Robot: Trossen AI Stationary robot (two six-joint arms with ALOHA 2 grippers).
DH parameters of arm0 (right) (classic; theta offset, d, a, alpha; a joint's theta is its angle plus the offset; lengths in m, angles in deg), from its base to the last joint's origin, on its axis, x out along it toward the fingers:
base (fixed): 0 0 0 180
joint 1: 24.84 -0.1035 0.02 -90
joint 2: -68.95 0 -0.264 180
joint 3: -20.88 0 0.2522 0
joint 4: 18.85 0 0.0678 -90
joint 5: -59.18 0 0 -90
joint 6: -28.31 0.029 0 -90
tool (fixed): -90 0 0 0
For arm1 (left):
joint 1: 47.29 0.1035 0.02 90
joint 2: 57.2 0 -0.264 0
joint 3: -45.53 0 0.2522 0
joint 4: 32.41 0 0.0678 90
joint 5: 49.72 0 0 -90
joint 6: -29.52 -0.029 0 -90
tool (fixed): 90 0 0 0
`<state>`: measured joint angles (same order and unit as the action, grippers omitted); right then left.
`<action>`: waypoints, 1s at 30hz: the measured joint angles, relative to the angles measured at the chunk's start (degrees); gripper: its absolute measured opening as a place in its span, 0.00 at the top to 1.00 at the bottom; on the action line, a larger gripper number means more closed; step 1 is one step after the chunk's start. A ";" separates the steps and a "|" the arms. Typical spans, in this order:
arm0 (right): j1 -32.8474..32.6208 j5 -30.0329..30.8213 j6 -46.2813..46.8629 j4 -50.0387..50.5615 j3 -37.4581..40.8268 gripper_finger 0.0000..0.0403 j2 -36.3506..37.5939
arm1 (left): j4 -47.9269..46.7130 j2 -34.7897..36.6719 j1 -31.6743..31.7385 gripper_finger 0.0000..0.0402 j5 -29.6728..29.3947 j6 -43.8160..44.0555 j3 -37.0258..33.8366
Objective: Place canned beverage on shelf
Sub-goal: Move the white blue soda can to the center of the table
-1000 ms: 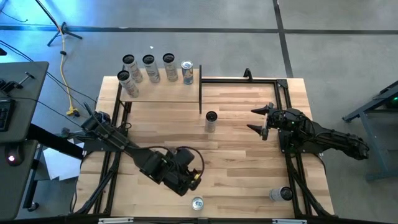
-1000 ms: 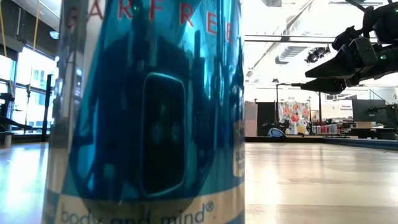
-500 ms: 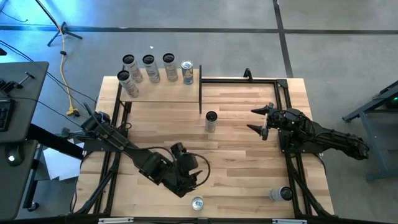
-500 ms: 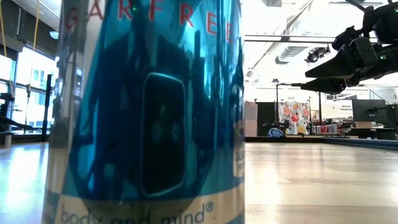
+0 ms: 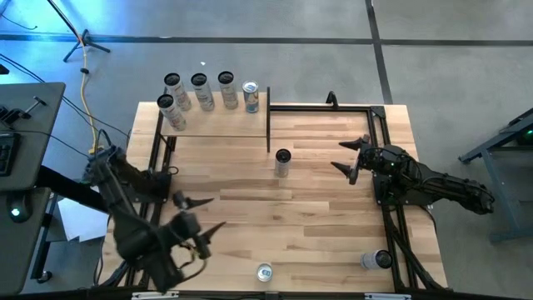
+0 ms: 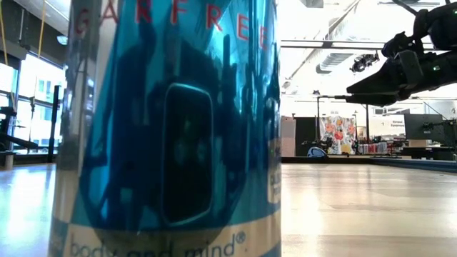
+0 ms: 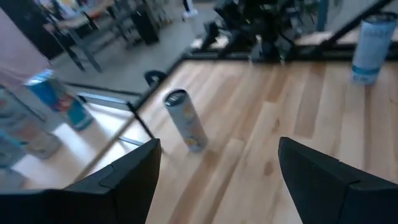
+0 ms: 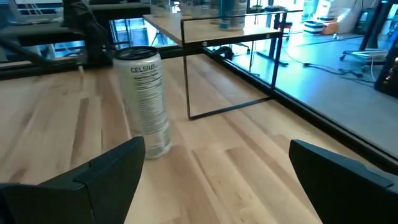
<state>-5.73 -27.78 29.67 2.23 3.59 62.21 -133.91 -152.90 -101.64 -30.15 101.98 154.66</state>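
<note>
Seen from above, the left pincer [image 5: 198, 213] hangs released and empty over the counter [image 5: 316, 225]. Beyond it, at the far left corner, the shelf [image 5: 218, 122] carries five cans. One can [image 5: 282, 162] stands mid-counter, between both pincers. The right pincer [image 5: 351, 158], spread wide and empty, hovers just right of that can.
</note>
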 joint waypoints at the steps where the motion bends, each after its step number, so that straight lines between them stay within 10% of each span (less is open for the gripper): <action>1: -0.02 0.80 0.05 -0.08 0.00 0.04 0.00 | -2.44 0.00 -1.30 0.27 -0.84 3.53 -0.18; 6: 0.00 4.05 2.92 -0.48 0.00 0.04 0.00 | -0.57 1.44 -6.39 0.27 -5.50 10.30 -10.51; 12: -0.02 2.74 35.72 -0.54 0.00 0.04 0.00 | -1.84 6.19 -6.74 0.27 -14.67 34.34 -28.58; 17: -0.02 2.76 44.70 -0.75 0.02 0.04 0.00 | -0.08 10.43 -2.16 0.27 -18.71 47.58 -39.27; 30: -0.02 2.54 43.63 -0.61 0.01 0.04 0.00 | 14.41 11.16 6.35 0.27 -19.62 39.16 -43.30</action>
<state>-5.75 -25.24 73.30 1.61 3.59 62.21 -119.50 -141.74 -95.30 -49.76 141.14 111.36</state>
